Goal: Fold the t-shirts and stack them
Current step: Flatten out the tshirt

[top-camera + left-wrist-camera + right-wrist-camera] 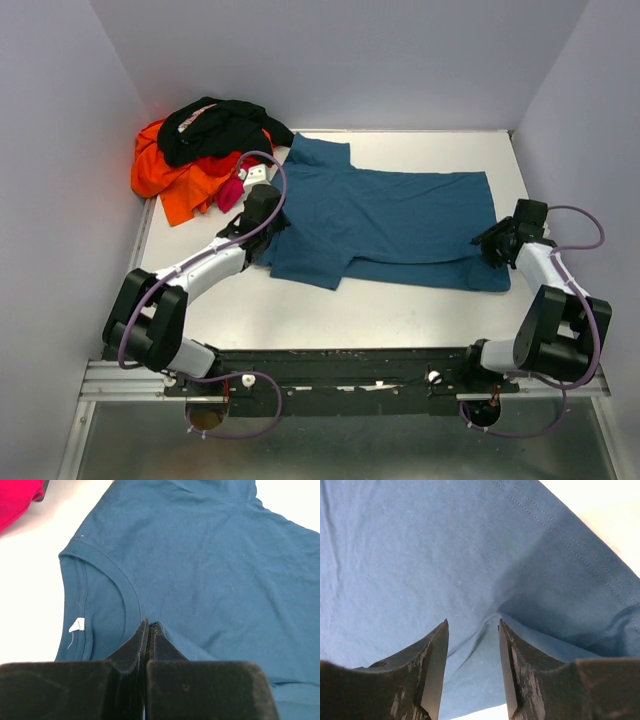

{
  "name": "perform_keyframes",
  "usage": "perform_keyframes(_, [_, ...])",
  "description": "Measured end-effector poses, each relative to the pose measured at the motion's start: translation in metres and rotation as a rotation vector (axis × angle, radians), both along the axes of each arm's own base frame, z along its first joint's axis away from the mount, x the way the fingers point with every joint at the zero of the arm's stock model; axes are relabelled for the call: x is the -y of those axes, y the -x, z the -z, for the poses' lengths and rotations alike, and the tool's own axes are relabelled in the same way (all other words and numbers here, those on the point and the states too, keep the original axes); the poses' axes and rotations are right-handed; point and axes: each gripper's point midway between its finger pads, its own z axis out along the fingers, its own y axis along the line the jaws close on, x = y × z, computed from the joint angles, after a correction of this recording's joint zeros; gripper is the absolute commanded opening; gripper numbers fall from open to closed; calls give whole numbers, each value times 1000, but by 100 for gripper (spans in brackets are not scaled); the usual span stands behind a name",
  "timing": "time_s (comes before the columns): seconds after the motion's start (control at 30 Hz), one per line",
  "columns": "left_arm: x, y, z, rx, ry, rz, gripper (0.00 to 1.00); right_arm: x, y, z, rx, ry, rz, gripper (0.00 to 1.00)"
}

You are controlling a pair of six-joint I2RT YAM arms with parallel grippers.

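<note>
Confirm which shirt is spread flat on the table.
The teal-blue t-shirt, spread across the middle of the table. The black t-shirt, orange t-shirt and magenta t-shirt lie crumpled together in a heap at the far-left corner.

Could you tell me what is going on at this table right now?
Two robot arms are working on a teal shirt spread flat on the table. The left gripper is shut on the cloth beside the collar. The right gripper is at the hem, jaws apart with a ridge of cloth between them. An orange shirt, a black shirt and a pink shirt lie heaped at the far left corner, unfolded.
</note>
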Motion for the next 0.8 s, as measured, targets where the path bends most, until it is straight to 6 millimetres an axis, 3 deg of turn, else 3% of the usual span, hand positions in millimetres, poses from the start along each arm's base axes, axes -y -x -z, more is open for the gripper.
perform_keyframes(0.1, [2,-7,-5,16,-1,3,0,1,2,2,-12,5,6,81])
perform_keyframes(0.13, [3,-9,-6,22,-3,4,0,3,3,2,-14,10,15,82])
perform_keyframes(0.37, [-1,-16,7,7,-31,2,0,5,16,-10,-9,49,28,80])
perform_keyframes(0.53, [-4,-19,11,6,-41,0,0,-2,39,-22,35,61,30,71])
perform_keyframes(0.63, [-5,-20,11,7,-42,1,0,-7,52,-14,22,51,37,73])
perform_keyframes(0.8, [-3,-22,10,22,-36,9,0,-14,69,15,-59,8,52,75])
